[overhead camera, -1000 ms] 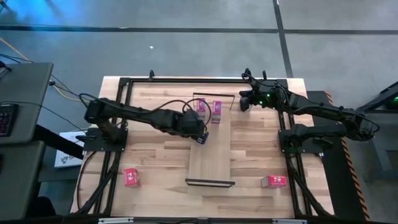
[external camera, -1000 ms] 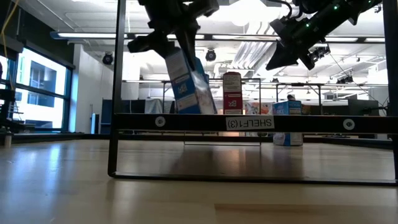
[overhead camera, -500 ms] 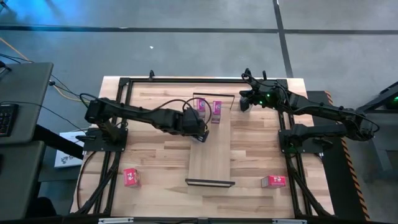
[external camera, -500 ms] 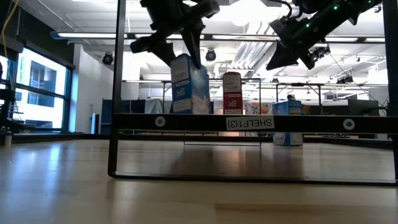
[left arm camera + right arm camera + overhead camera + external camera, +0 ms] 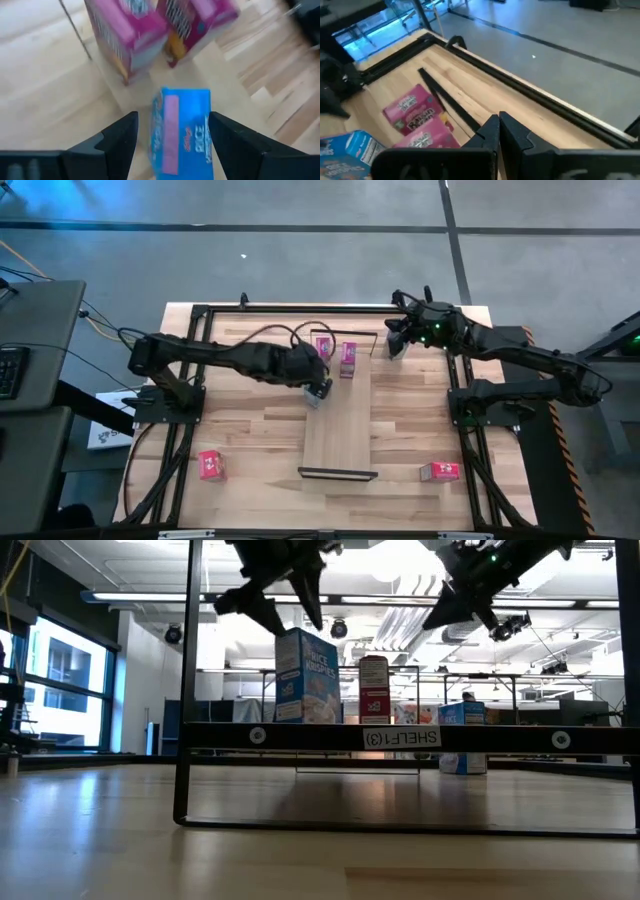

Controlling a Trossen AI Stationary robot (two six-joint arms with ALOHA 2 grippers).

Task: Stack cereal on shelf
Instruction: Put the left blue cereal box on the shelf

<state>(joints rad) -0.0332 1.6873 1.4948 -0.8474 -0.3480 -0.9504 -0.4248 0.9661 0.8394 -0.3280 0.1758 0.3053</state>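
The shelf point(image 5: 338, 425) is a long light-wood board with black wire frames at both short ends. Two pink cereal boxes point(image 5: 322, 350) point(image 5: 348, 358) stand upright at its far end. A light blue box point(image 5: 305, 675) point(image 5: 182, 132) stands upright on the shelf nearer than them. My left gripper point(image 5: 293, 615) point(image 5: 172, 116) hangs open just above it, a finger on each side, touching nothing. My right gripper point(image 5: 392, 345) point(image 5: 499, 120) is shut and hovers near the table's far right. A second blue box point(image 5: 462, 737) stands on the table right of the shelf's far end.
Two red boxes lie on the table near its near edge, one left point(image 5: 210, 465) and one right point(image 5: 440, 471) of the shelf. The shelf's near half is bare board. A black frame point(image 5: 300, 308) runs around the tabletop's edge.
My left gripper brought the tilted blue box upright onto the shelf, opened, let go and rose; the box now stands free. My right gripper rose slightly and stayed shut.
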